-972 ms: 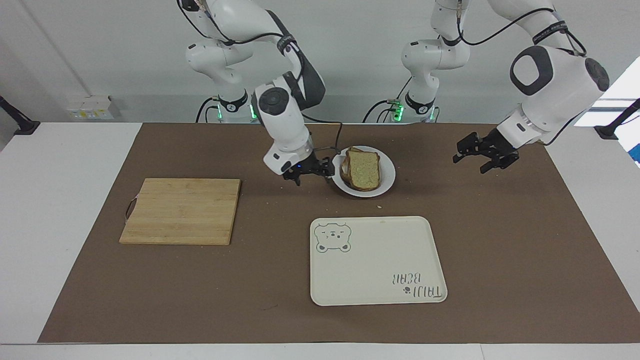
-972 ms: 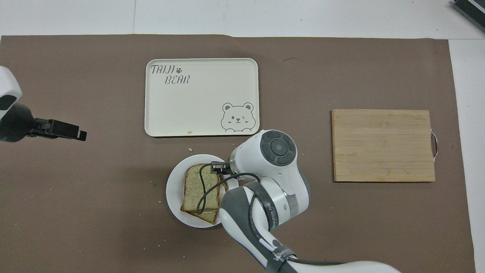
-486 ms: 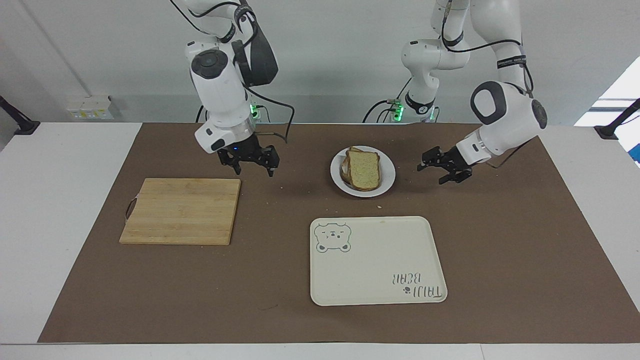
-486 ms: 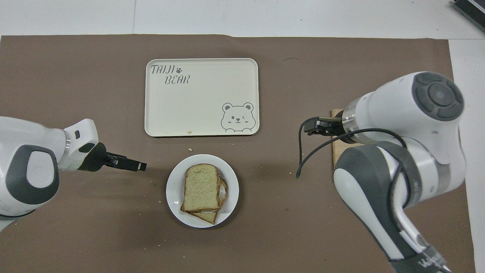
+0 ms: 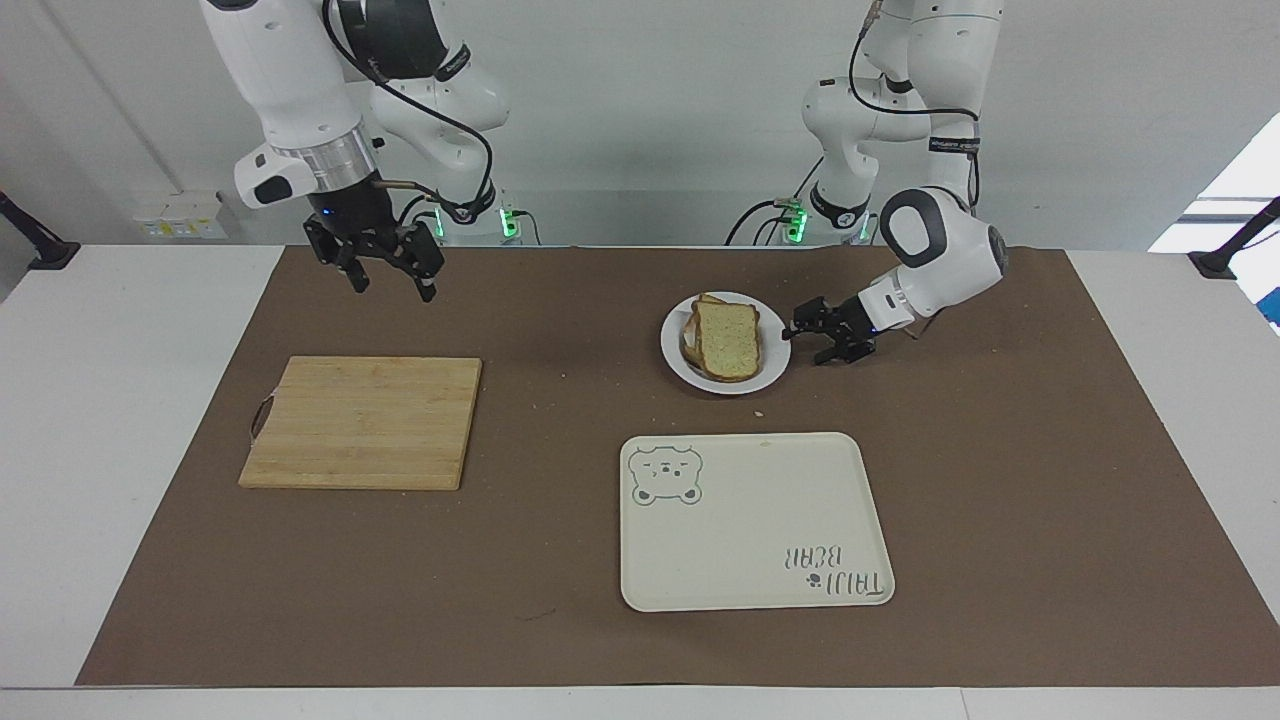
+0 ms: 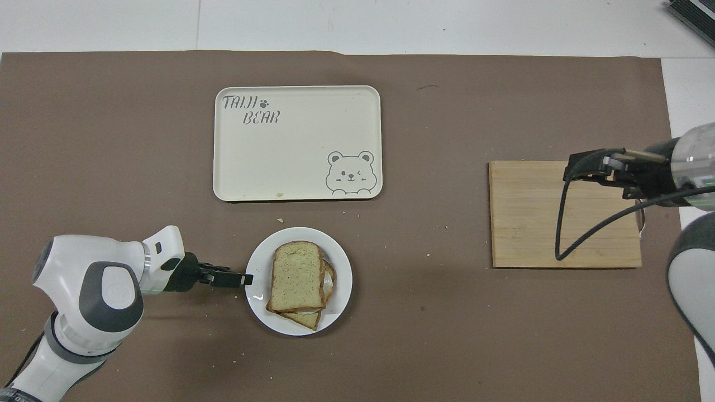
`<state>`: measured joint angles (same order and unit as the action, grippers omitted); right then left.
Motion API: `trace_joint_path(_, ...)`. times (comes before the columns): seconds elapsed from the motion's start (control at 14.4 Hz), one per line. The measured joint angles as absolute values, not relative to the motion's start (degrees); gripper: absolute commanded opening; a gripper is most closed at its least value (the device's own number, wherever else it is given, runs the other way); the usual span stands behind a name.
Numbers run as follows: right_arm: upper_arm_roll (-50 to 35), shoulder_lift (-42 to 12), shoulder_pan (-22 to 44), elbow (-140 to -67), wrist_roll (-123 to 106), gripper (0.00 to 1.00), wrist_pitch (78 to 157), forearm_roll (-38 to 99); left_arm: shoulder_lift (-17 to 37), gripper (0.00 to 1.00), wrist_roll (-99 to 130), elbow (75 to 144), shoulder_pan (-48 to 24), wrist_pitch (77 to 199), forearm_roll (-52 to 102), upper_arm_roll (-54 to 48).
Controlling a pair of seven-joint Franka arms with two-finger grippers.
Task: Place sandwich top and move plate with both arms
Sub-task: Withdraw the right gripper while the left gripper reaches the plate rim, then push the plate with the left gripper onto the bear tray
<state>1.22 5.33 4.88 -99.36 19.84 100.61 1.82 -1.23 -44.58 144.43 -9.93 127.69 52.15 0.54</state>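
Note:
The sandwich top is a plain pale slice with a brown crust. It lies on a lower slice on the small white plate. It also shows in the overhead view, on the plate. My left gripper is low and open, its tips at the plate's rim toward the left arm's end; in the overhead view it reaches that rim. My right gripper is open, empty and raised; in the overhead view it is over the cutting board.
A wooden cutting board lies toward the right arm's end. A cream tray with a bear drawing lies farther from the robots than the plate. Crumbs dot the brown mat near the plate.
My right gripper has left the plate, risen and swung away to over the cutting board. My left gripper has come down and in to the plate's rim. The sandwich stays put.

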Motion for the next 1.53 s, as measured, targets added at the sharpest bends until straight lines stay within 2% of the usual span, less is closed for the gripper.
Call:
trace_joint_path(0.21,1.40,5.43,3.71,-94.65,17.18,1.00,94.77,-2.85,-1.77,0.36,-45.05,145.97,-12.14,127.90,54.44,0.58)
trace_joint_path(0.28,1.66,5.45,3.03,-93.16,15.71,1.00,92.98,-3.44,-1.81,0.23,-45.19,146.52,-13.14,128.17,55.19,0.56)
trace_joint_path(0.35,2.21,5.46,2.26,-91.91,13.78,1.00,91.52,-3.60,-1.81,0.06,-45.23,147.05,-13.92,128.55,55.58,0.51)
trace_joint_path(0.42,3.02,5.46,1.52,-91.14,11.95,1.00,90.46,-3.61,-1.90,0.00,-45.32,147.33,-14.47,128.61,56.12,0.56)
trace_joint_path(0.69,4.79,5.83,-0.33,-91.06,8.86,1.00,88.85,-3.60,-2.81,0.00,-45.31,147.50,-15.02,128.20,58.77,0.80)
trace_joint_path(0.97,3.16,7.09,1.91,-93.43,8.21,1.00,88.66,-3.58,-2.21,0.00,-45.20,146.96,-14.06,126.58,60.54,1.10)
trace_joint_path(1.25,2.75,7.43,5.77,-94.45,8.22,1.00,88.72,-3.57,-1.29,0.00,-45.22,143.80,-8.30,119.15,61.29,1.51)
trace_joint_path(1.53,3.52,7.42,4.14,-95.04,4.53,1.00,89.92,-3.26,1.98,0.00,-44.75,138.04,-3.07,114.80,61.67,1.76)
